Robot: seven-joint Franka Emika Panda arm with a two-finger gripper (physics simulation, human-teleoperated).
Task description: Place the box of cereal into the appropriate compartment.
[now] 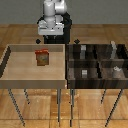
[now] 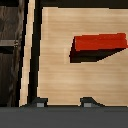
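The box of cereal [image 1: 42, 57] stands upright in the large light-wood tray [image 1: 15, 75], red-orange with a tan front. In the wrist view I see its red top [image 2: 99, 42] on the tray floor. My gripper [image 1: 51, 36] hangs above the tray's far edge, well above the box and apart from it. In the wrist view the gripper [image 2: 65, 103] is open and empty, and both fingertips [image 2: 41, 102] show. The appropriate compartment [image 1: 120, 54] is the far section of the dark bin at the exterior view's right. It holds a tall pale grey block [image 1: 114, 48].
The four-part dark bin [image 1: 68, 70] stands beside the tray and touches it. Its other sections hold short grey shapes [image 1: 84, 73]. The tray's wall [image 2: 31, 50] and the bin's edge [image 2: 10, 50] show in the wrist view. Both containers stand on thin legs.
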